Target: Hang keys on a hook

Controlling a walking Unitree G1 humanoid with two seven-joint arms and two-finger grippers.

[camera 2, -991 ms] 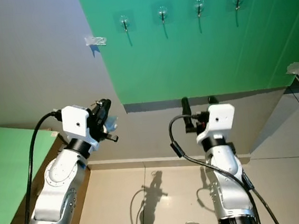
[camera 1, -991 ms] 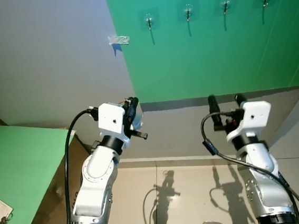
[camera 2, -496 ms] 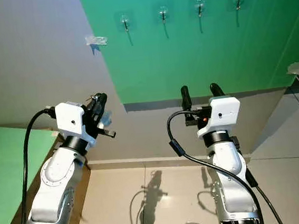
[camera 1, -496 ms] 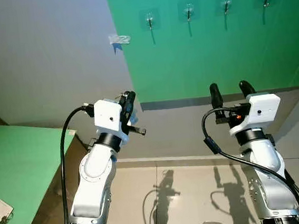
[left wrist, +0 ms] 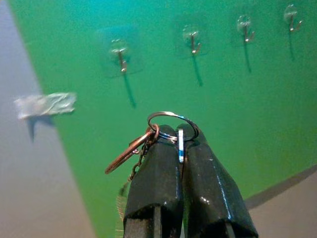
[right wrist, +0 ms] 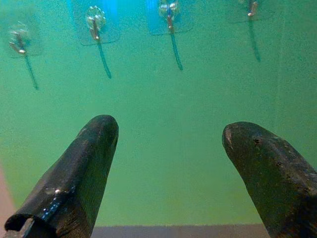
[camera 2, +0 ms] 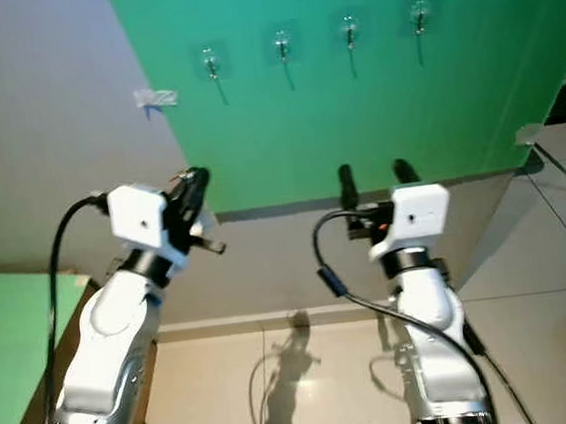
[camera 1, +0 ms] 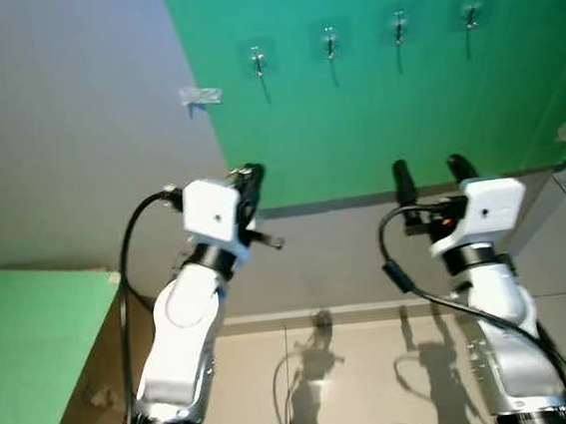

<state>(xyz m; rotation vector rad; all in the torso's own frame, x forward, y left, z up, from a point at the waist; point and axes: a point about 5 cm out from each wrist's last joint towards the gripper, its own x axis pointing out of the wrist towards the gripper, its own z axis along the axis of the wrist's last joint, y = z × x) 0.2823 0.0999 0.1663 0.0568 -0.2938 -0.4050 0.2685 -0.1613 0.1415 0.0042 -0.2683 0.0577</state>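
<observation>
Green wall panel (camera 1: 374, 113) carries a row of 4 small clear-backed hooks, and the leftmost hook (left wrist: 119, 52) is the one nearest the left gripper (left wrist: 179, 136). That gripper is clenched on the keys (left wrist: 148, 141): its 2 black fingers pinch a silver key ring (left wrist: 173, 121) that stands proud above the tips, with a coppery ring and short chain hanging off to one side. The keys sit well below and apart from the hooks, so the carry is still under way and the hang is not yet begun.

To do this step well, I would raise the left arm and line the open loop of the silver ring with the hook's upturned tip, bringing it in from slightly above so the ring drops over the prong. Keep the pinch firm until the ring is seated.

Raised beside it, the right gripper (right wrist: 171, 148) faces the panel with fingers spread wide, holding nothing.
</observation>
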